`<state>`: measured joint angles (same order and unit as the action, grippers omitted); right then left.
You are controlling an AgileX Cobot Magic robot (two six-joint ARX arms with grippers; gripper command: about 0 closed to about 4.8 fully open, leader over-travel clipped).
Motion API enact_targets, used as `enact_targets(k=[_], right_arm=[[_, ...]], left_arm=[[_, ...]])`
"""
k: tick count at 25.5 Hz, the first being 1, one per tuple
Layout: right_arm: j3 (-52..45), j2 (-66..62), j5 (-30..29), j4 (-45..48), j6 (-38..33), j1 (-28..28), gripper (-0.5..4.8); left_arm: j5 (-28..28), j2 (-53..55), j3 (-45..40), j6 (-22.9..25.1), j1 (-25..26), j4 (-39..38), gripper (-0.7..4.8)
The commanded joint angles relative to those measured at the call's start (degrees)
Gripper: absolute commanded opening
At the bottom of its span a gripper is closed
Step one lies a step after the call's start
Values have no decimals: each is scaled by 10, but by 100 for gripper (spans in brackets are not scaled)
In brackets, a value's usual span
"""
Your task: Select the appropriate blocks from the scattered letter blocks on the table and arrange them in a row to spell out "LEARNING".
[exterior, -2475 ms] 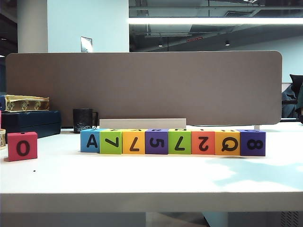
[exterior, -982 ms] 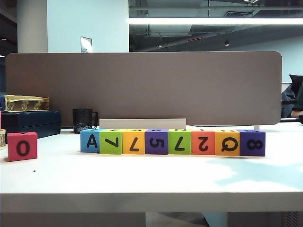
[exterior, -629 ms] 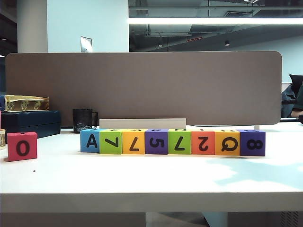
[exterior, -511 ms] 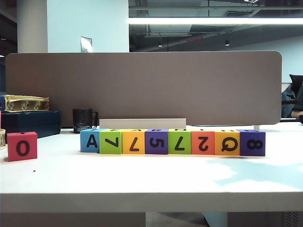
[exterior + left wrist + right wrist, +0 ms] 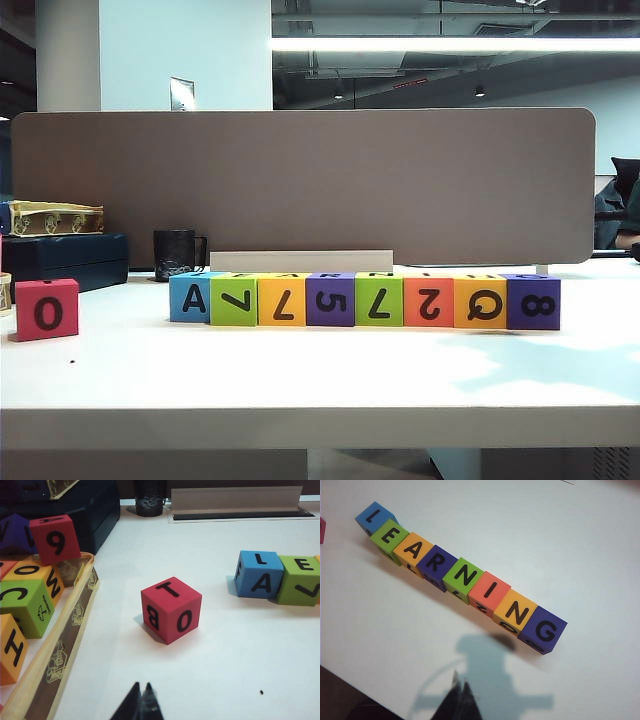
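Jaws of the left gripper (image 5: 141,702) and right gripper (image 5: 460,700) are both clenched on nothing, hovering above the bench (image 5: 320,375). Eight-cube row (image 5: 465,577) sits mid-bench, tops spelling LEARNING; each looks light, matte, best pinched on opposite side faces. Red cube (image 5: 171,610) stands apart, unused.

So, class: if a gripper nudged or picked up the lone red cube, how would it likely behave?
The red cube would probably slide, not roll: it rests on a flat face on the white table. Its matte, foam-like surface suggests it's light and easy to grip. Both the left gripper and the right gripper are shut, clear of it.
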<state>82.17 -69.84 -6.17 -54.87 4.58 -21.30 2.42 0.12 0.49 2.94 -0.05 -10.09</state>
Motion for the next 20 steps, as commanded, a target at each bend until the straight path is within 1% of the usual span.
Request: enact_targets(k=[1,7,8,10,13,15,20], right_arm=[[2,2,-2,7,1,0,-1],[2,1,1,13,4,0,-1],[2,1,3,19,19,0,-1],[0,2,3,41,26,1,-1],[-7,12,2,92,26,14,-1],[-27,28,1,144,25,26,-1],[-122,93,1,267,26,63,-1]], left_arm=[[3,0,1,-2,0,-3,-5],[3,0,1,-2,0,-3,-5],[3,0,1,-2,0,-3,-5],[3,0,1,-2,0,-3,-5],[3,0,1,-2,0,-3,-5],[3,0,1,-2,0,-3,-5],[2,0,1,-2,0,-3,-5]])
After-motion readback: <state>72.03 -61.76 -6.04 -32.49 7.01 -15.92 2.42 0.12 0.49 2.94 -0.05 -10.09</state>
